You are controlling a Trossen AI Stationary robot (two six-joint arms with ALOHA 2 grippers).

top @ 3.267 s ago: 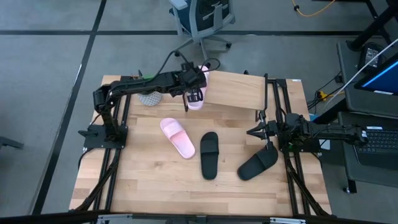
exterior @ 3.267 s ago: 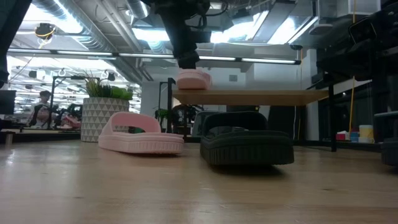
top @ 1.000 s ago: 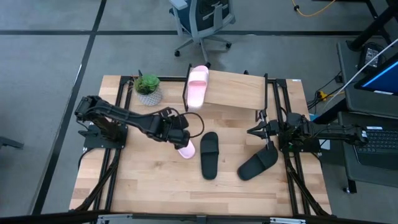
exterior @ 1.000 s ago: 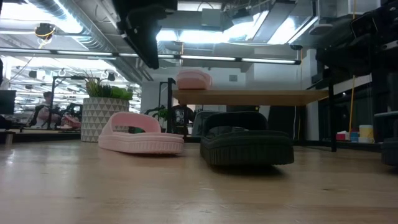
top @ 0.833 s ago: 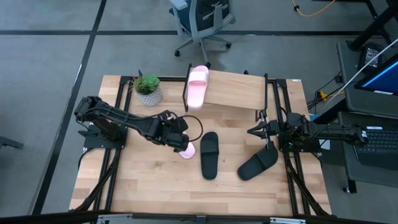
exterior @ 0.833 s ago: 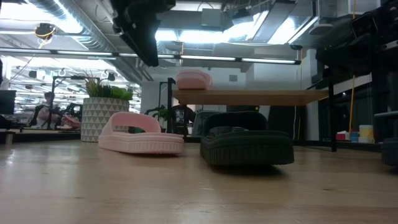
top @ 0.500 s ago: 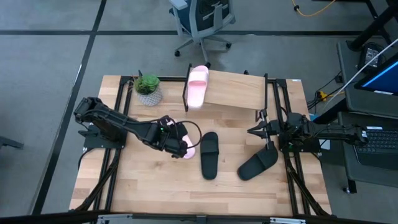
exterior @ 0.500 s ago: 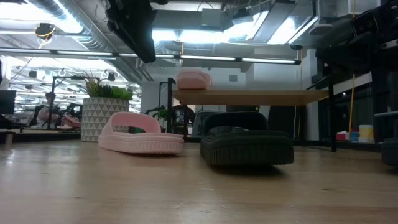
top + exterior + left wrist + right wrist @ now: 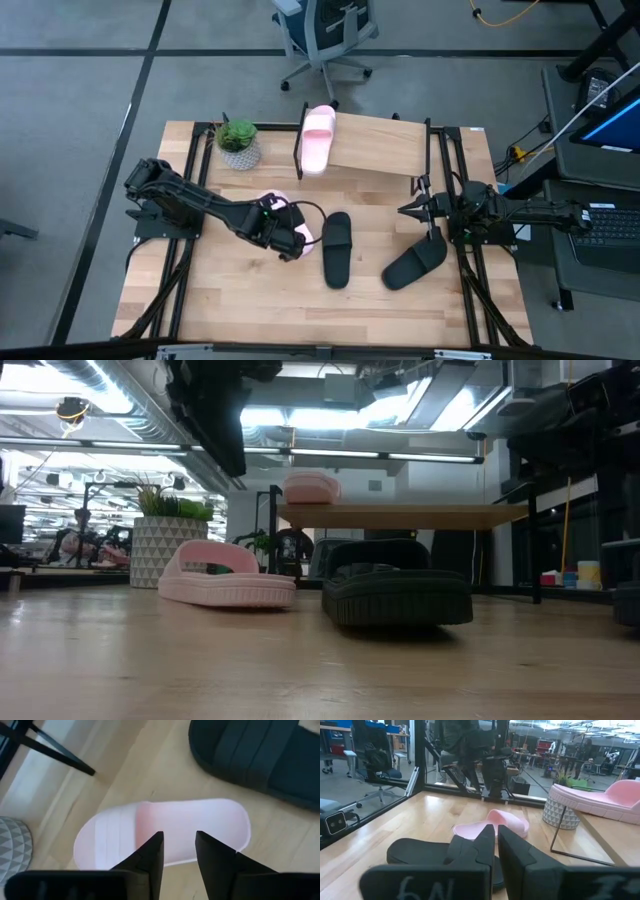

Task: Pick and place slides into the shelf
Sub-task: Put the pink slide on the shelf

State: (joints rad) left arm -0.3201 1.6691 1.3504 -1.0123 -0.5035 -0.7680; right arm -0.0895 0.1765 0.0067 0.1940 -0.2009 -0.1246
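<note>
Pink slide on table [image 9: 290, 225], left of centre in the high view, lies under the left gripper [image 9: 285, 238]. In the left wrist view its fingers [image 9: 150, 855] stand apart over the footbed; whether they touch it is unclear. Step in hand, by judgement: the second pink pickup. Next move calls for pinching the strap and lifting clear. At upper centre, the shelf [image 9: 385, 148] carries the other pink slide [image 9: 318, 138] at its left end. Right of centre lie two black slides [image 9: 336, 247], untouched. At the right edge the right gripper [image 9: 432, 208] waits, fingers pressed together, empty.
</note>
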